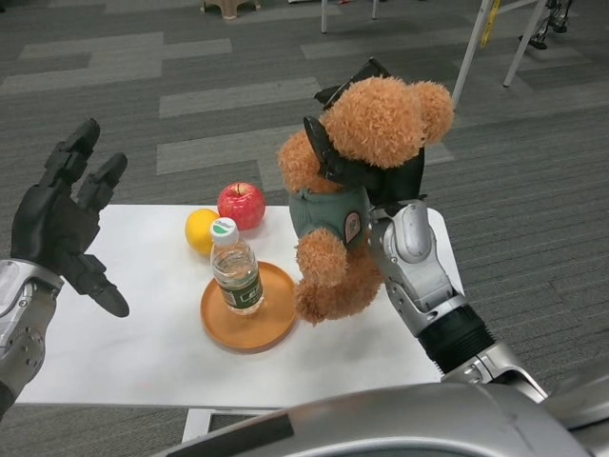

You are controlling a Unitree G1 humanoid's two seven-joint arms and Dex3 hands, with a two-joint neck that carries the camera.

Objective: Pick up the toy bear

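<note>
The right hand grips the toy bear with its fingers, holding it above the bench's right edge, beside the bottle on its orange plate; the left hand hovers open-fingered at the left edge

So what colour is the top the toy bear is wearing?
Dark green, on the toy bear that the right hand holds; it shows best in the head view.

Silver jointed forearms end in a black left hand and a black right hand.
</note>
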